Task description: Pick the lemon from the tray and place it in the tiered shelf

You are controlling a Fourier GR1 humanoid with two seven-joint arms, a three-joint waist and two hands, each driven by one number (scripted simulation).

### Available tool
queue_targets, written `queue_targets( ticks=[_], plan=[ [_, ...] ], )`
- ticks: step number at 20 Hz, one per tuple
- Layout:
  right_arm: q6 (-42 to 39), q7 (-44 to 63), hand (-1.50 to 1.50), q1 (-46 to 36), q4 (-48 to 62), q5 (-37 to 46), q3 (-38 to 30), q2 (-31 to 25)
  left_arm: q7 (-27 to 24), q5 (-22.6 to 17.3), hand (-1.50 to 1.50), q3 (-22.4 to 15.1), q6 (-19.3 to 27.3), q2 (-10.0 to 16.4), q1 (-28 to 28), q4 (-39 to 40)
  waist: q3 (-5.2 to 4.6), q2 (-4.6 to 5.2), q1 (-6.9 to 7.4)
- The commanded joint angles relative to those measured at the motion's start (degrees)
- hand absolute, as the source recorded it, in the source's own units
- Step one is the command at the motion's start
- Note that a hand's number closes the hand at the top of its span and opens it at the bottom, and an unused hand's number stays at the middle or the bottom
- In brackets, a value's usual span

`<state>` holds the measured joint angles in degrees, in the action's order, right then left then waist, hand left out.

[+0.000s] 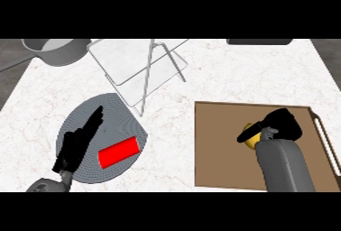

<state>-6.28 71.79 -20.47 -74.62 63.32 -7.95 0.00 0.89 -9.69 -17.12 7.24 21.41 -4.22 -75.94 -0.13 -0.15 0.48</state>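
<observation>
The right hand (283, 122) sits low over the brown tray (220, 153), its grey forearm coming in from the lower edge. Its dark fingers are curled round the lemon (251, 143), which shows only as slivers of yellow at the hand's left side; the rest of the fruit is hidden by the hand and wrist. The lemon is inside the tray, a little left of its middle, and whether it rests on the tray floor cannot be told.

The left hand (80, 140) lies at the lower left with fingers straight, stretched over a round grey plate (113, 108). A red block (118, 152) lies on that plate just beside the fingers.

Further back, between plate and tray, the wire shelf (143, 67) stands just behind the plate's far rim. A grey pot (57, 49) sits at the far left corner, and a dark flat thing (260, 41) is cut by the far right edge. Everything rests on a pale marbled tabletop (253, 76), with grey floor at both sides.
</observation>
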Motion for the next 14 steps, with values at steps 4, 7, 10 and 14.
queue_targets(
  ticks=[4,7,10,14],
  plan=[
    [-1.2,13.4,-1.5,0.2,2.0,-0.1,1.5,0.0,1.3,0.9,0.0,-0.3,-0.1,-0.8,0.5,-1.6,0.11,0.09,-0.05],
    [-1.3,12.0,-1.5,-0.8,4.1,-0.6,-0.7,0.0,-0.4,0.3,0.0,1.1,-0.7,-0.6,1.2,-1.3,0.1,0.21,0.05],
    [0.7,13.4,-1.5,-0.1,5.3,-1.4,1.9,0.0,-0.2,0.9,0.0,0.9,-1.3,0.6,3.0,-2.3,0.13,0.15,0.5],
    [2.8,9.1,1.5,-0.5,6.5,-2.4,1.2,0.0,-0.5,1.3,0.0,2.3,-1.5,-1.4,-0.9,1.5,0.12,0.27,-0.3]
  ],
)
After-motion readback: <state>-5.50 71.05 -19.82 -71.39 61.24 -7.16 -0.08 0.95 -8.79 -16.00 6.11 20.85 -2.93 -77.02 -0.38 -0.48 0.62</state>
